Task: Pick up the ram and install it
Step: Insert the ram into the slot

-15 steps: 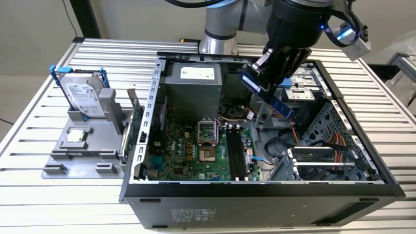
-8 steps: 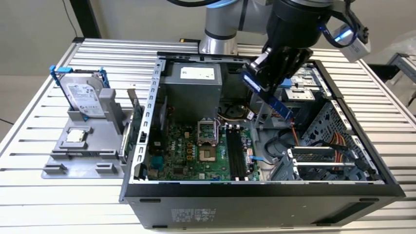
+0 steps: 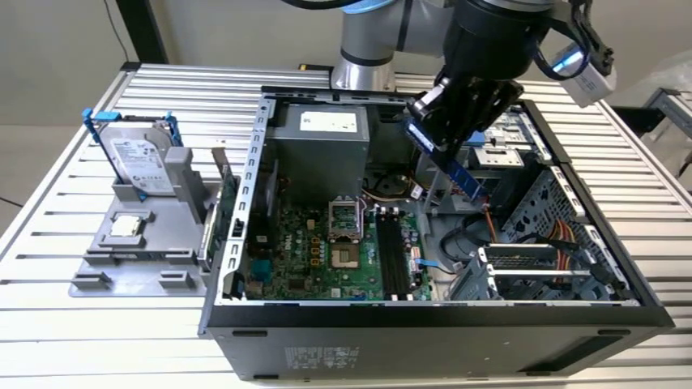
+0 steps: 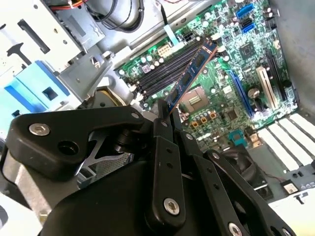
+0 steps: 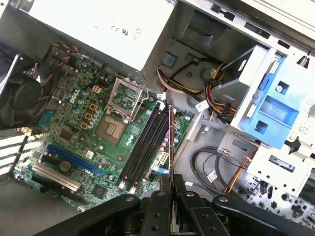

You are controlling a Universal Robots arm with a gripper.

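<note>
Arm point(image 3: 373, 40) reaches down from above; hand point(image 3: 430, 121) tilted, clamped on the ram point(image 3: 459, 170).

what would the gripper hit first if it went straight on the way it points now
Probably the memory slots on the motherboard: the ram that the gripper holds points down at them, nothing between. Depth is uncertain.

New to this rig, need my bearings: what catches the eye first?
The gripper, shut on the blue ram, holds it tilted above the open computer case in the exterior view. Beneath lies the green motherboard with its dark memory slots; a hard drive stands outside the case at the exterior view's left.
</note>
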